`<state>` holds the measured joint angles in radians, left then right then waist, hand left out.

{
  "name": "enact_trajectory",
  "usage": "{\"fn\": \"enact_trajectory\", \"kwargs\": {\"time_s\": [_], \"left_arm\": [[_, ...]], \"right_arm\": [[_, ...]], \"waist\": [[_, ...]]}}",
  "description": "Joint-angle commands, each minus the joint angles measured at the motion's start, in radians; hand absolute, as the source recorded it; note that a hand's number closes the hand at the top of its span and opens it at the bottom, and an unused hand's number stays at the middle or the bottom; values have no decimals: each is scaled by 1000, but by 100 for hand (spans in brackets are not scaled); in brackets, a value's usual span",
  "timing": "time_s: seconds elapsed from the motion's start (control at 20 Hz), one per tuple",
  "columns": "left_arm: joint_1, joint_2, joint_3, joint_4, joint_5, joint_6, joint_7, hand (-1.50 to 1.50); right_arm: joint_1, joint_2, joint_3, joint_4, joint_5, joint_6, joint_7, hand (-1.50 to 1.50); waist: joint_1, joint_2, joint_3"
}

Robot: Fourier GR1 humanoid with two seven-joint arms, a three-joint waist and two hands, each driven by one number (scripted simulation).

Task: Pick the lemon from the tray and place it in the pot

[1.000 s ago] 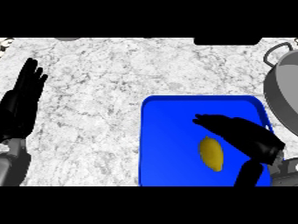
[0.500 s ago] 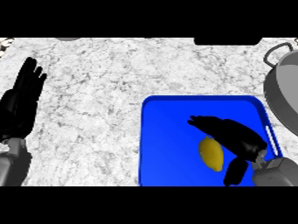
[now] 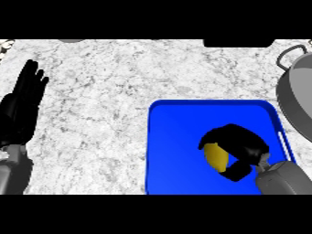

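Yellow lemon (image 3: 216, 155) lies near the blue tray's (image 3: 178, 137) middle, long axis running toward the tabletop's (image 3: 118, 91) far edge. The right hand (image 3: 243, 144) curls its fingers (image 3: 216, 134) over it, hiding its right half. The pot (image 3: 307, 105), cut off at right, sits beyond the tray. The left hand (image 3: 16, 114) rests open at the left edge.

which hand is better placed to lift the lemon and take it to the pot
The right hand: its fingers already curl round the lemon on the blue tray, and the pot lies on that side. The left hand rests open at the far left.
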<state>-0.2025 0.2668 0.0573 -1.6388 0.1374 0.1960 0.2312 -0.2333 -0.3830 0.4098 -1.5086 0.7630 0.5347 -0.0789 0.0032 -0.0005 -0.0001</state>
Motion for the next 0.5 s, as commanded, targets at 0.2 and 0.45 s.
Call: {"fn": "enact_trajectory", "kwargs": {"time_s": [0.2, 0.45], "left_arm": [[-29, -38, 5, 52, -37, -10, -21, 0], [27, -18, 35, -57, -25, -37, 37, 0]], "right_arm": [[29, 8, -1, 146, 112, -122, -203, 150], [91, 23, -2, -23, 140, -44, -131, 150]], "waist": [[-2, 1, 0], [-4, -1, 0]]}}
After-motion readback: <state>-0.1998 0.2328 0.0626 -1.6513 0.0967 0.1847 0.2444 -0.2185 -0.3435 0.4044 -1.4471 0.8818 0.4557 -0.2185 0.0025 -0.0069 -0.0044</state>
